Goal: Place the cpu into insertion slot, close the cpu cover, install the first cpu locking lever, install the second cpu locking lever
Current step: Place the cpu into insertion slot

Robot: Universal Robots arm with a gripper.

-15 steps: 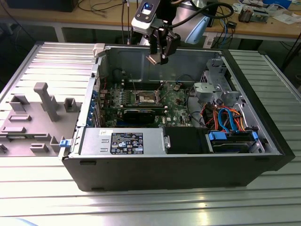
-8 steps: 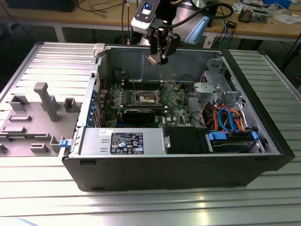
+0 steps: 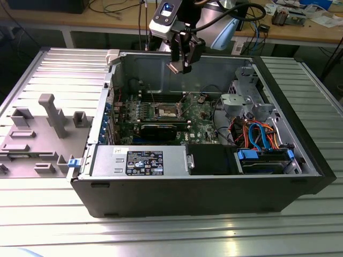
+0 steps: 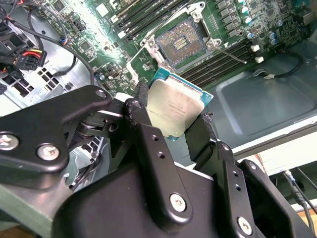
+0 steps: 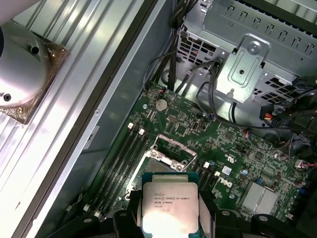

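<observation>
My gripper (image 3: pixel 179 65) hangs above the open computer case, over its motherboard, shut on the cpu (image 4: pixel 176 109). The cpu is a flat square chip with a silver-grey top, pinched at two opposite edges by the black fingers (image 4: pixel 140 106). It is also seen from above in the first wrist view, cpu (image 5: pixel 169 206). Below it on the green motherboard lies the insertion slot (image 4: pixel 181 40), its dark pin field bare inside a silver rim. In the exterior view the insertion slot (image 3: pixel 166 111) sits well below the gripper. The cpu cover (image 5: pixel 171 148) appears as a silver frame at the slot's edge. A thin wire lever (image 4: pixel 232 53) lies across the memory slots.
The case wall (image 3: pixel 155 69) is just behind the gripper. A silver drive cage (image 3: pixel 241 101) and bundled cables (image 3: pixel 257 134) fill the exterior view's right. A power supply (image 3: pixel 139 160) lines the front. Grey fixtures (image 3: pixel 51 115) stand on the table at the exterior view's left.
</observation>
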